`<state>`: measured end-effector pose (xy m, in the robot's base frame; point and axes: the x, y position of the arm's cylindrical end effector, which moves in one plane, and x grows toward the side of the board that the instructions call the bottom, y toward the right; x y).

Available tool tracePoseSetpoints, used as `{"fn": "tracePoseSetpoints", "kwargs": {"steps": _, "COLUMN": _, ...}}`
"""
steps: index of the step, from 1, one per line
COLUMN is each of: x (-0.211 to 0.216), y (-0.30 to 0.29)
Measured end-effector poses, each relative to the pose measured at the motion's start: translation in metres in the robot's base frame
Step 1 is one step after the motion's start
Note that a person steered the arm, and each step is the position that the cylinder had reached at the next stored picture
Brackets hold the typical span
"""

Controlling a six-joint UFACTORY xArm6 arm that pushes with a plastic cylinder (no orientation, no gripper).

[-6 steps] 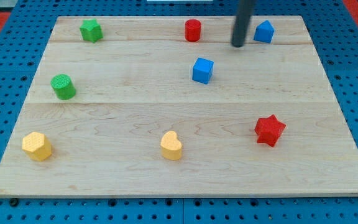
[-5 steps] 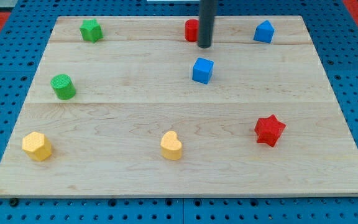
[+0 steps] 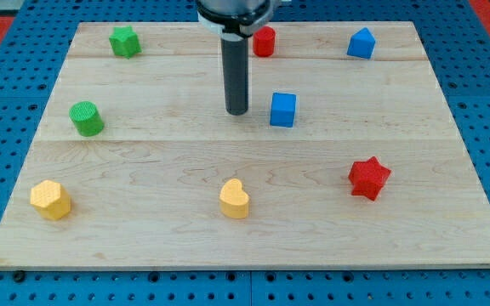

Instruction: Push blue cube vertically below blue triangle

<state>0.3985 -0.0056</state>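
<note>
Blue cube (image 3: pixel 283 110) sits near the middle of the table (image 3: pixel 143 161), toward the view's top, well to the view's left of and lower than the blue triangle (image 3: pixel 361 42) at the top right. My tip (image 3: pixel 237 111) rests just left of the cube, apart from it. I have no hand, only the rod.

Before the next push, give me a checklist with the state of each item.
1. My tip on the view's left of the blue cube, ready to push rightward: ok.
2. Tip touching the cube: not ok, a gap shows.
3. Cube vertically below the blue triangle: not ok, it sits well to the view's left.
4. Path rightward along the board free of blocks: ok.
5. Red star clear of the target spot: ok, it lies lower.
</note>
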Motion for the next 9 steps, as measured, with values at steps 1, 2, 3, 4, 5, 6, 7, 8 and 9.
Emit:
{"fn": "tracePoseSetpoints", "kwargs": {"steps": 1, "x": 0.008, "y": 0.035}}
{"fn": "tracePoseSetpoints", "kwargs": {"steps": 2, "x": 0.004, "y": 0.050}}
{"fn": "tracePoseSetpoints", "kwargs": {"steps": 3, "x": -0.007, "y": 0.051}}
{"fn": "tracePoseSetpoints", "kwargs": {"steps": 4, "x": -0.022, "y": 0.069}}
{"fn": "tracePoseSetpoints", "kwargs": {"steps": 5, "x": -0.029, "y": 0.107}}
{"fn": "tracePoseSetpoints", "kwargs": {"steps": 6, "x": -0.055, "y": 0.117}}
{"fn": "tracePoseSetpoints", "kwargs": {"steps": 7, "x": -0.061, "y": 0.134}}
{"fn": "tracePoseSetpoints", "kwargs": {"steps": 8, "x": -0.054, "y": 0.167}}
{"fn": "tracePoseSetpoints", "kwargs": {"steps": 9, "x": -0.049, "y": 0.173}}
